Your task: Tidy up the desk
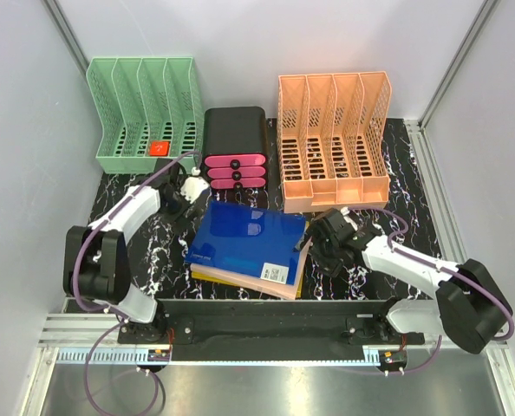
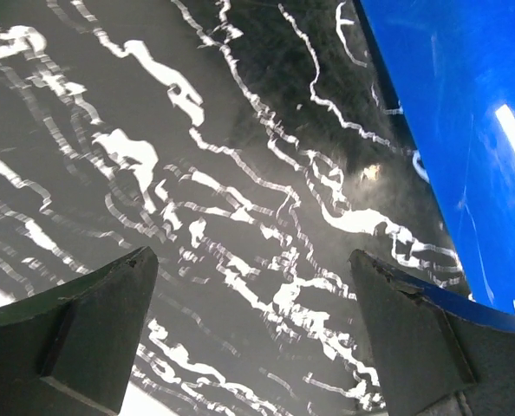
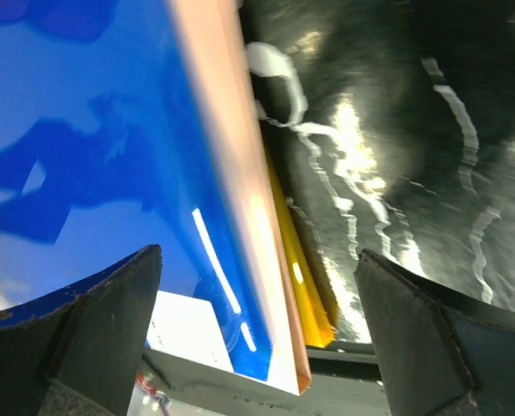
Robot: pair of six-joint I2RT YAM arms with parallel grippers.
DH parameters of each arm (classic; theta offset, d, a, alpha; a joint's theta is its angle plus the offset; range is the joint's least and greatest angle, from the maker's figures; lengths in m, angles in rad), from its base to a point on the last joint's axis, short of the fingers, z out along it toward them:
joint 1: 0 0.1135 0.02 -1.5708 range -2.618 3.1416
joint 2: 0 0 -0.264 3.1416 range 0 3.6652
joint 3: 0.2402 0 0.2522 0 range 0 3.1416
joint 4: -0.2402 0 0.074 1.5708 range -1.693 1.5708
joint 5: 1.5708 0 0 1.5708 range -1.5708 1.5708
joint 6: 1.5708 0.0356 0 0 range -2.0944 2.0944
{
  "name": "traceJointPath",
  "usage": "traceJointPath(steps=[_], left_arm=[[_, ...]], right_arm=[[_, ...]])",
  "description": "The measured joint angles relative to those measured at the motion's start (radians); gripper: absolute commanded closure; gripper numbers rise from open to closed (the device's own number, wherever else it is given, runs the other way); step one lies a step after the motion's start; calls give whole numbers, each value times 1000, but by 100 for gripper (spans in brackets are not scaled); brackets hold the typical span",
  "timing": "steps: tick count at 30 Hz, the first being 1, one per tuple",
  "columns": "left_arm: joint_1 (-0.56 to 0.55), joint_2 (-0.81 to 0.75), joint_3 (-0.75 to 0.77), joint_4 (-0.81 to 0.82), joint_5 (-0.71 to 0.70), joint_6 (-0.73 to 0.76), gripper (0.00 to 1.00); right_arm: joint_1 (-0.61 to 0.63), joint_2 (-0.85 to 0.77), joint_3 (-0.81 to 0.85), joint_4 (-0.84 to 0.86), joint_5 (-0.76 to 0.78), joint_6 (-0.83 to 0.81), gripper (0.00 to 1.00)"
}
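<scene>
The desk (image 1: 396, 186) is a black tabletop with white veining. A stack of folders lies at its front middle: a blue folder (image 1: 249, 238) on top, a pink one (image 1: 279, 282) under it and a yellow one (image 1: 207, 276) at the bottom. My left gripper (image 1: 184, 192) hovers open over bare desk (image 2: 197, 173) just left of the blue folder (image 2: 466, 130); its jaws (image 2: 250, 256) hold nothing. My right gripper (image 1: 322, 247) is open at the stack's right edge. In its wrist view the gripper (image 3: 259, 253) spans the blue (image 3: 93, 156), pink (image 3: 231, 173) and yellow (image 3: 305, 286) edges.
A green file rack (image 1: 145, 117) with a small red item (image 1: 159, 148) stands at the back left. An orange file rack (image 1: 331, 139) stands at the back right. Between them is a black drawer unit (image 1: 235, 147) with pink drawers. Grey walls enclose the desk.
</scene>
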Motion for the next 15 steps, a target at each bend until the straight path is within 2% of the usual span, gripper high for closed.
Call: traceJointPath(steps=[5,15], left_arm=[[-19,65,-10,48,-3,-22,1],[-89,82,-18,99,-3,-66,1]], right_arm=[[-44,-31,-80,161,-109,-52,0],[-103,8,-85,301,-219,-96,0]])
